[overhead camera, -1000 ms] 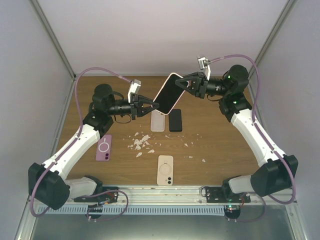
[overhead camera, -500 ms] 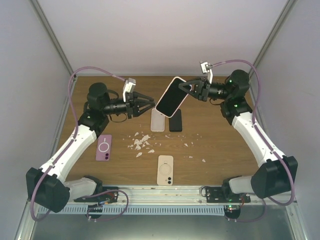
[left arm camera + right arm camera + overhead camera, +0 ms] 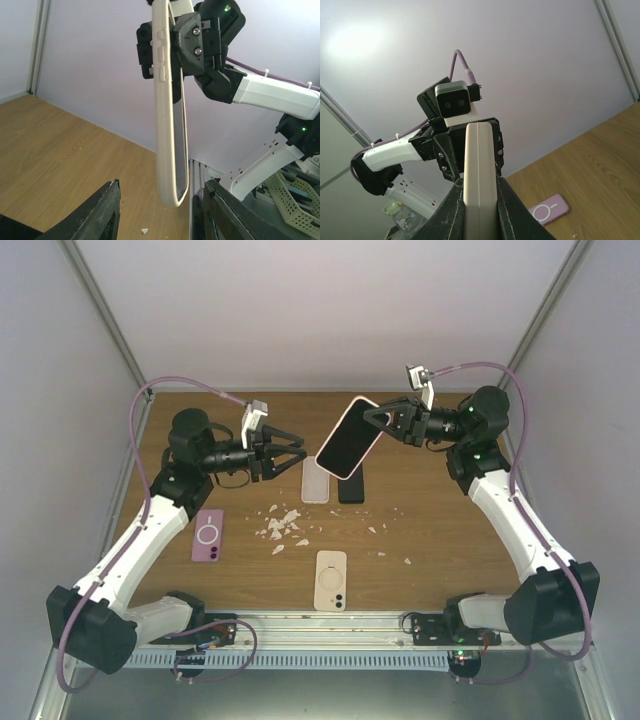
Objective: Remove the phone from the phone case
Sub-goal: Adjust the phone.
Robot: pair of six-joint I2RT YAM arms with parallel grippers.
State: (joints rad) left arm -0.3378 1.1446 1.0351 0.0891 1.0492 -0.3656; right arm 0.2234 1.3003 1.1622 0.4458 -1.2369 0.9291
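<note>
Above table (image 3: pixel 440 530), right claw (image 3: pixel 373 421) pinching cased phone (image 3: pixel 348 438) — left claw (image 3: pixel 297 453) (spread)

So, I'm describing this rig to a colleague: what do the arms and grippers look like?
The left arm and right arm have white links and black joints. The left gripper and right gripper are black, two-fingered. A purple cable feeds a pale camera box on each wrist. Green lights dot the right arm.
</note>
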